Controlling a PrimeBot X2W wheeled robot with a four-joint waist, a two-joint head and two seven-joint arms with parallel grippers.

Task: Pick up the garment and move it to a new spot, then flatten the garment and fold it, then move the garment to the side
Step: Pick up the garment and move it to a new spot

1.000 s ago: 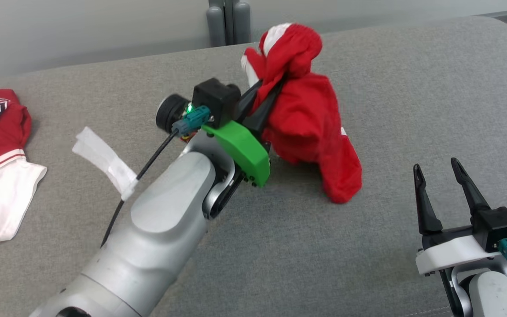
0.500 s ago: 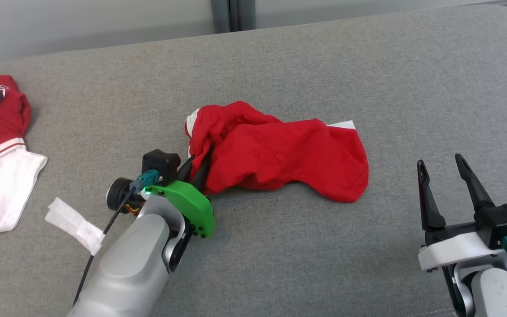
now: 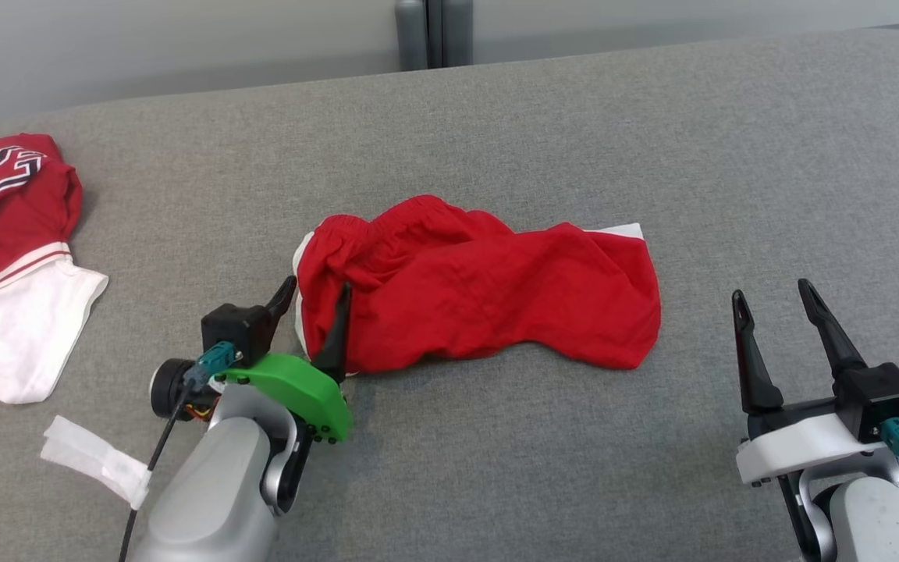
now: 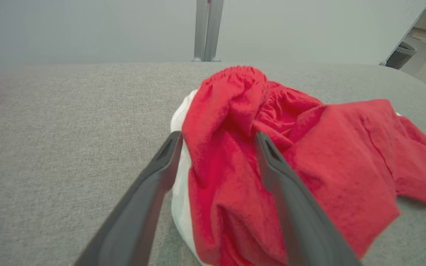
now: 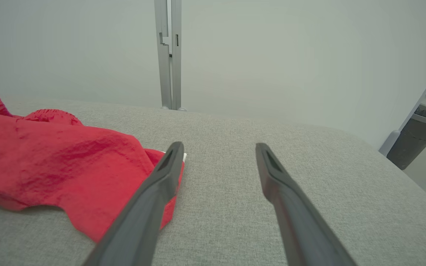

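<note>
The garment [image 3: 481,297] is a pair of red shorts with white trim, lying crumpled on the grey padded surface [image 3: 574,140], waistband end to the left. My left gripper [image 3: 315,295] is open at that waistband end. One finger rests left of the white edge and the other over the red cloth. The left wrist view shows the garment [image 4: 346,155] bunched between and beyond the spread fingers of the left gripper [image 4: 217,136]. My right gripper [image 3: 769,300] stands open and empty, to the right of the garment's leg end. From the right wrist, the garment [image 5: 57,155] lies left of the right gripper [image 5: 219,147].
A second red and white garment [image 3: 12,257] lies at the far left edge. A white tape tag [image 3: 94,460] hangs on the left arm's cable. A grey post [image 3: 434,31] stands behind the surface. A dark bin [image 5: 416,136] is on the floor, off to the right.
My left gripper brought the hanging garment down and toward me, then opened. The garment now lies crumpled on the surface. The right gripper stayed put; the camera shifted slightly.
</note>
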